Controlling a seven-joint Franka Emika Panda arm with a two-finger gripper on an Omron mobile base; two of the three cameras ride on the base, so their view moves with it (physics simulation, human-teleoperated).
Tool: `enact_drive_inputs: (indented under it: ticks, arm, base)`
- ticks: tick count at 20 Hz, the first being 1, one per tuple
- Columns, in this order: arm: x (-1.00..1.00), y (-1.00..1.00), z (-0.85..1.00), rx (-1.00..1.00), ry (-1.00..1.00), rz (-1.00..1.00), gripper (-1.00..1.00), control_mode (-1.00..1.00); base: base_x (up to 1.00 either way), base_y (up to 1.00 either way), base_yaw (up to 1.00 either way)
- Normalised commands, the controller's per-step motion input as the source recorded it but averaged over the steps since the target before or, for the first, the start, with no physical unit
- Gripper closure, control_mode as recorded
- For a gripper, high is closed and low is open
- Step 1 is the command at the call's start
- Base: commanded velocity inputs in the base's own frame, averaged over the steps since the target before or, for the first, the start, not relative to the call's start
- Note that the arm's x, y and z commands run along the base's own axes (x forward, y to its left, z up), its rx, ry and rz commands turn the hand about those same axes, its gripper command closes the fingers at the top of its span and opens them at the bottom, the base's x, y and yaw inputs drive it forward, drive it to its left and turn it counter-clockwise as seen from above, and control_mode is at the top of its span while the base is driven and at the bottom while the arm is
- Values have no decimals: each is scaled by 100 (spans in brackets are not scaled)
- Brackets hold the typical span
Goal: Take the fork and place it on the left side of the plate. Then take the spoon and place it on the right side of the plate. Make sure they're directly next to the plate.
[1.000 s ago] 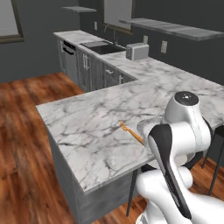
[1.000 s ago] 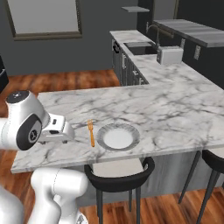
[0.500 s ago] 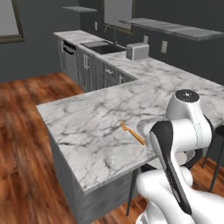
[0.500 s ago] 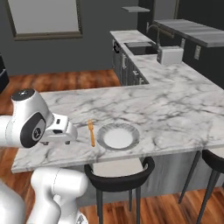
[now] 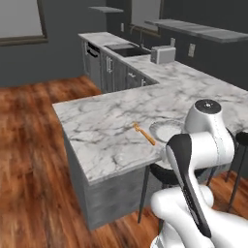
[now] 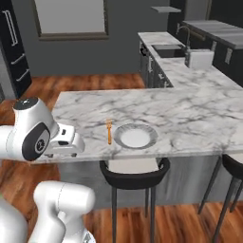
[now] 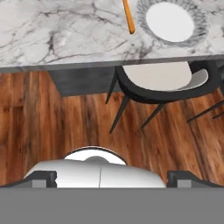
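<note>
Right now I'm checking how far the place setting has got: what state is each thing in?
fork: flat on the counter, just left of the plate, not held
plate: flat on the counter, nothing on it
gripper: open, holding nothing
stool: tucked under the counter edge

Orange fork (image 6: 109,131) flat just left of grey-rimmed plate (image 6: 148,132)

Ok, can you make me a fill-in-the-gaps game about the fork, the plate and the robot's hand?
1. The fork lying beside the plate is coloured ____.
2. The fork lies on the plate's ____ side in the right base view.
3. Under the counter edge near the plate stands a black ____.
4. The robot's gripper is holding ____.

Missing words: orange; left; stool; nothing
</note>
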Motion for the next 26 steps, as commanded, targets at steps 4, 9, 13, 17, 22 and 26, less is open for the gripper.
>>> enact_drive_inputs:
  ticks: [4,9,13,17,22,26]
  arm:
    - [0,0,0,0,0,0,-100,100]
    - [0,0,0,0,0,0,-100,100]
    - [0,0,0,0,0,0,-100,100]
    - [0,0,0,0,0,0,-100,100]
    - [0,0,0,0,0,0,-100,100]
    - [0,0,0,0,0,0,-100,100]
  base:
    - [-36,7,38]
    - [-2,33,53]
    - [1,53,61]
    - [6,47,64]
    - [12,40,64]
    - [27,30,62]
